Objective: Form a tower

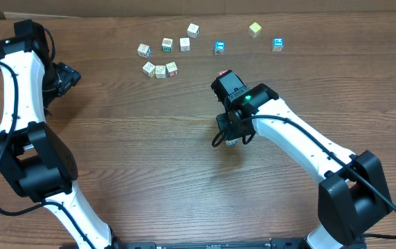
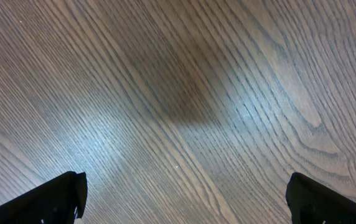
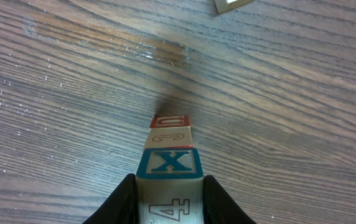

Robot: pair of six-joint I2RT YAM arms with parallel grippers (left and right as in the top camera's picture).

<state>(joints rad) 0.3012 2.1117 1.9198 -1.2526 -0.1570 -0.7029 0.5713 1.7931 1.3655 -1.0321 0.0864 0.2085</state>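
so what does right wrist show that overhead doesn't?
Right wrist only: the tower up close. The right gripper is closed on its nearest cube, marked 4, with a blue X face, a cream 3 and a red-marked cube beyond.
Overhead only: the loose cubes scattered along the far side, and the left gripper off to the side. There the right arm covers nearly all of the tower.
Both: the wooden table and the right gripper.
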